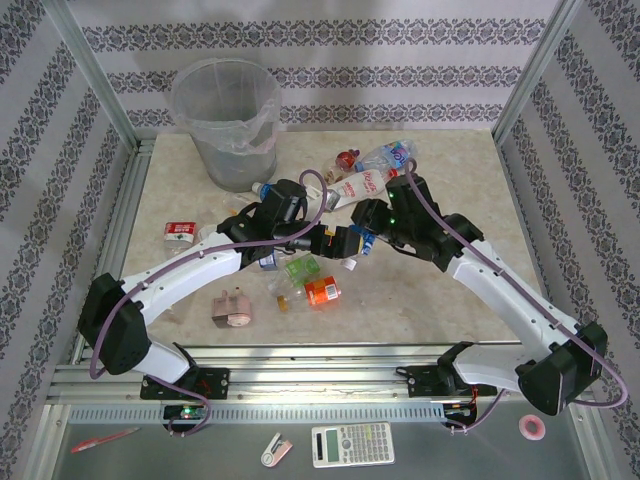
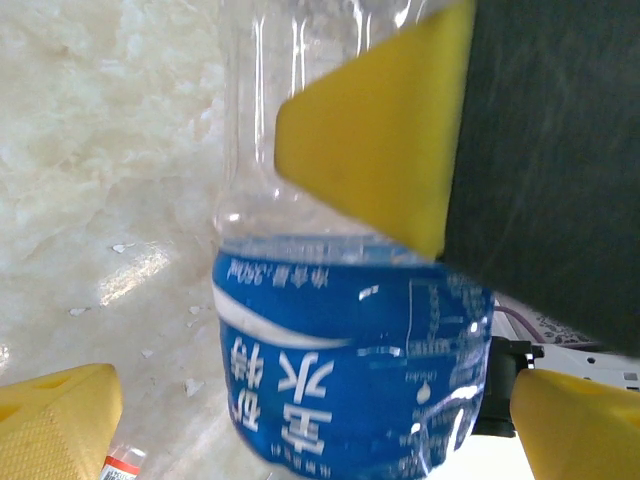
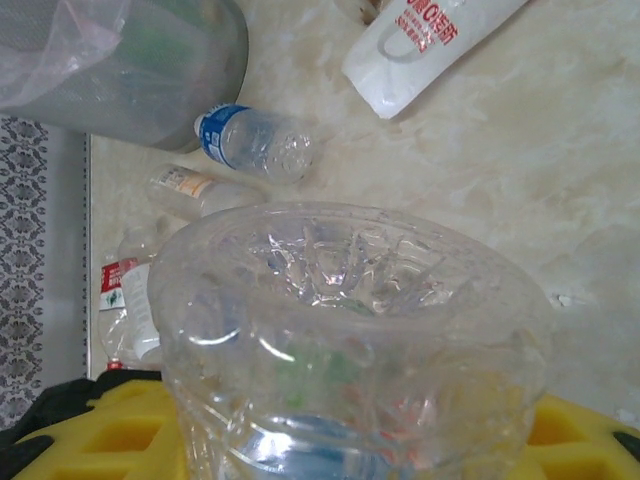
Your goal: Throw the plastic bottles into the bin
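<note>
In the top view, the two grippers are seen meeting over the middle of the table [image 1: 450, 170]. The left gripper [image 1: 320, 240] [image 1: 349, 240] is reached in from the left and the right gripper from the right, with a blue-labelled bottle [image 1: 362, 243] caught where they meet. The bin [image 1: 225, 120] is set at the far left corner, and the left arm is judged the nearer to it. Loose bottles [image 1: 372, 172] are scattered on the table around the grippers.

In the left wrist view, the left gripper [image 2: 320, 425] is shown spread wide, its yellow fingers [image 2: 60, 425] placed either side of the bottle's label. A clear gap is seen on the left side; contact on the right cannot be told. The bottle's long axis is laid across the line between the fingers, so a closing would be taken across its width. Another yellow-padded finger, judged to be the right gripper's, is pressed on the clear part above the label.

In the right wrist view, the right gripper [image 3: 350, 445] is clamped on the same bottle, its ribbed base turned up and away from the fingers. The bin is seen beyond, up and to the left. A handover to the left arm is judged the likely next step.
</note>
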`<state>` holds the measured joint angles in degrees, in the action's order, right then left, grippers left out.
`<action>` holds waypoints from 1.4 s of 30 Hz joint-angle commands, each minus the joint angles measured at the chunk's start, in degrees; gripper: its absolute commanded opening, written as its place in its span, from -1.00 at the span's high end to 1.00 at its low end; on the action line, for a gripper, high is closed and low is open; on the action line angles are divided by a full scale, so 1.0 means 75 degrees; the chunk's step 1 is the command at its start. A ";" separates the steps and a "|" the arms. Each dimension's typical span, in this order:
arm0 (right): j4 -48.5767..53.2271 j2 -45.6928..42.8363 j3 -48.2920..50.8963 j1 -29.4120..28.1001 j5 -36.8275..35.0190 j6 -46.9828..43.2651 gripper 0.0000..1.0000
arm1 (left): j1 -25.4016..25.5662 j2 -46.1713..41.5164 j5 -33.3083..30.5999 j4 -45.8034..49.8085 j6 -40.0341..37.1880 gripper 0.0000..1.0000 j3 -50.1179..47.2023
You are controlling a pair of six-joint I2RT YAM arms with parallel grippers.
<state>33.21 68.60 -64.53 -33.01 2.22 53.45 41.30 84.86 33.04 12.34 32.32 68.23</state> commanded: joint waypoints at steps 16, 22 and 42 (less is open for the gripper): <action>-0.0320 -0.0356 0.0335 -0.0483 -0.0056 0.0501 0.12 | 0.0306 0.0349 0.0755 -0.1043 0.0425 -0.61 -0.0437; -0.0367 -0.0322 0.0348 -0.0507 -0.0038 0.0543 0.13 | 0.0306 0.0460 0.0838 -0.1110 0.0409 -0.16 -0.0401; -0.0100 -0.0192 -0.0091 -0.0508 -0.0150 0.0052 -0.83 | -0.0218 0.0143 0.0266 -0.0945 0.0476 0.32 -0.0791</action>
<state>32.32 67.77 -63.05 -36.18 1.91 55.00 40.62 87.90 36.75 6.00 35.66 63.00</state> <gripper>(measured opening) 0.892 0.608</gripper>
